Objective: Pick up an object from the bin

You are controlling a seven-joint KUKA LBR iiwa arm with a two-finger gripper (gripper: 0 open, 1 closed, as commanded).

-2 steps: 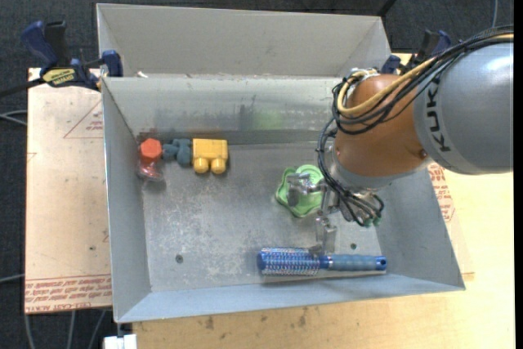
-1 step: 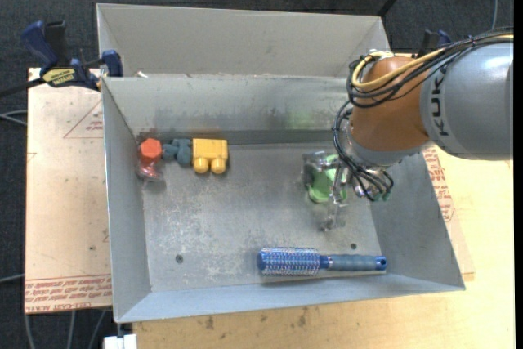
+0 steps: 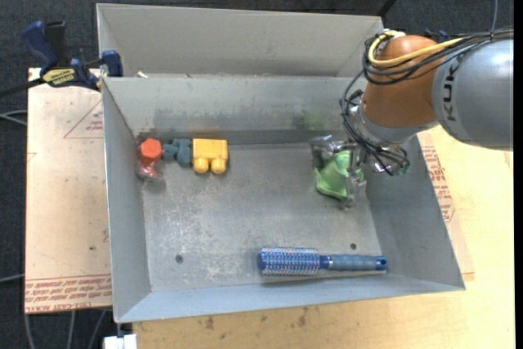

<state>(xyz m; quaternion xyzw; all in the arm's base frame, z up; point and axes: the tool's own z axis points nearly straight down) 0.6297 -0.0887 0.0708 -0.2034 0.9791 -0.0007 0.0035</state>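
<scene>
My gripper point(image 3: 343, 176) reaches down at the right side of the bin, below the orange wrist cover. A green soft thing point(image 3: 332, 177) sits between its metal fingers, which are closed against it on both sides. The green thing hangs close to the bin floor; I cannot tell whether it touches it. A blue hairbrush point(image 3: 319, 261) lies flat near the front wall, below the gripper, bristle head to the left and handle to the right.
At the back left lie a yellow block point(image 3: 209, 155), a small grey-blue piece point(image 3: 176, 149) and a red-capped thing point(image 3: 149, 157), side by side. The arm enters from the right over the bin's right wall.
</scene>
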